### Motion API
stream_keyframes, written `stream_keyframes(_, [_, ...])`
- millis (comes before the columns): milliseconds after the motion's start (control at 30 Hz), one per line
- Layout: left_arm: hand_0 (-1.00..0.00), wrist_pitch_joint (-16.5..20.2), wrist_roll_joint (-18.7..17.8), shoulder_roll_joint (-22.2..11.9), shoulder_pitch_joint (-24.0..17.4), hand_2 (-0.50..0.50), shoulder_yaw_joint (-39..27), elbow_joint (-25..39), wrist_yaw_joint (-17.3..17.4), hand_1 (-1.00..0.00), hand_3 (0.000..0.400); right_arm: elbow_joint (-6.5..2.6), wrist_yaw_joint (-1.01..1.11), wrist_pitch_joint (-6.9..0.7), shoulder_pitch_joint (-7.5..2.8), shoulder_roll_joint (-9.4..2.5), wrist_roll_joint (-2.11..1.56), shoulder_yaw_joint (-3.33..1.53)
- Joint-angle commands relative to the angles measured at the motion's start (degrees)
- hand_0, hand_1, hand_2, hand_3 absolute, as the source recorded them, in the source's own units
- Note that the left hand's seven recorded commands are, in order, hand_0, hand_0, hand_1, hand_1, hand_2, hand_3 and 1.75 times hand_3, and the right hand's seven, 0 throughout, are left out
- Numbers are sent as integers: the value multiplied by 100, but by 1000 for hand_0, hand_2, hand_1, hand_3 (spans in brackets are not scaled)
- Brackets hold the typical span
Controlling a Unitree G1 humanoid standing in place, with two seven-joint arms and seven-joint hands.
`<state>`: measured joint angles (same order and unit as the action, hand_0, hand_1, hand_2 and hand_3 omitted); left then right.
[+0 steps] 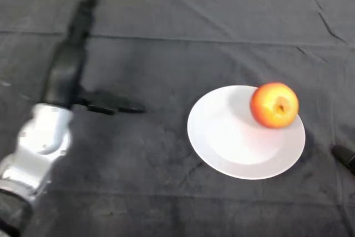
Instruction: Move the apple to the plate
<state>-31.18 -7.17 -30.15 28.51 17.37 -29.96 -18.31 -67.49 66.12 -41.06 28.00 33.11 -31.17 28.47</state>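
The apple [274, 105] sits on the plate [233, 148], at its far right rim, right of the counter's [166, 203] middle. The placing step looks finished. The hand [72, 70] is near the counter's left edge, well apart from both, fingers straight, thumb out, holding nothing. Next: only withdraw the arm. A dark object [345, 156] at the right edge is cut off, unidentifiable.

Silver-grey arm [39, 148] — rounded casing — black hand [69, 70] (thick fingers).
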Motion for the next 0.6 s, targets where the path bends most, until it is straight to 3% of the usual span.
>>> stream_keyframes(33, [0,-121,-113,-366,-370,0,-324,326,-183,0,0,-75,-8,-12,111,197,55,57])
stream_keyframes(267, [0,-200,-197,-640,-1089,0,-1259,1037,-693,0,0,-68,-12,-10,107,194,56,58])
stream_keyframes(600, [0,-566,-214,-701,-1860,0,-2393,1305,-1133,0,0,-61,-17,-10,104,192,57,60])
